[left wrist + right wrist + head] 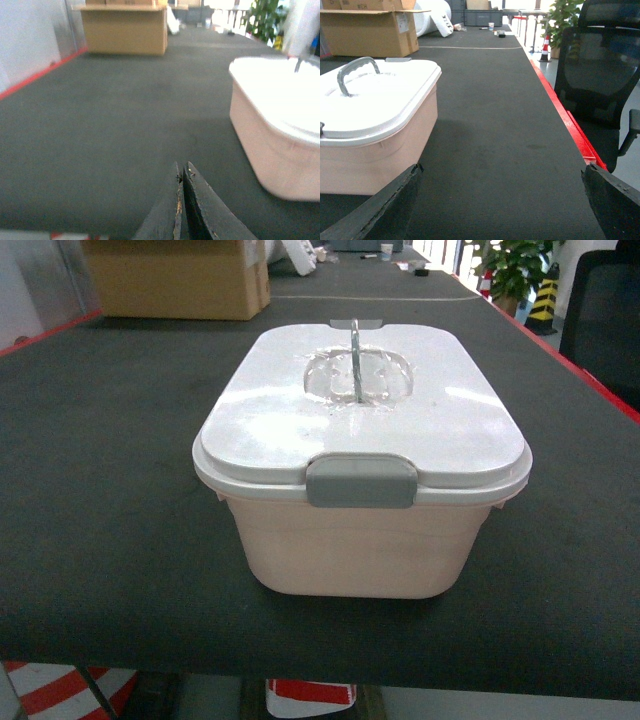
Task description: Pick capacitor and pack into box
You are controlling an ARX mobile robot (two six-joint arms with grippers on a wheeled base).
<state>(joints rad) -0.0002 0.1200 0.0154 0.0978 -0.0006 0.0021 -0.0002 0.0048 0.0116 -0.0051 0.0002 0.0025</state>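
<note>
Box [360, 455] sits mid-surface [100, 490], white lid [365, 410] on, front grey latch [361, 481] clipped, handle [355, 360] upright. No capacitor visible in any view. Left pincer [182, 200] is closed tight, empty, low to the left of the box. Right pincer [500, 200] is spread wide, empty, just right of it. Risk: lid latched, so nothing can go in; prying it one-handed could drag the tub across the mat.

Dark table [100, 540] — cardboard carton [180, 280] at its far end, black chair [600, 80] beside.
</note>
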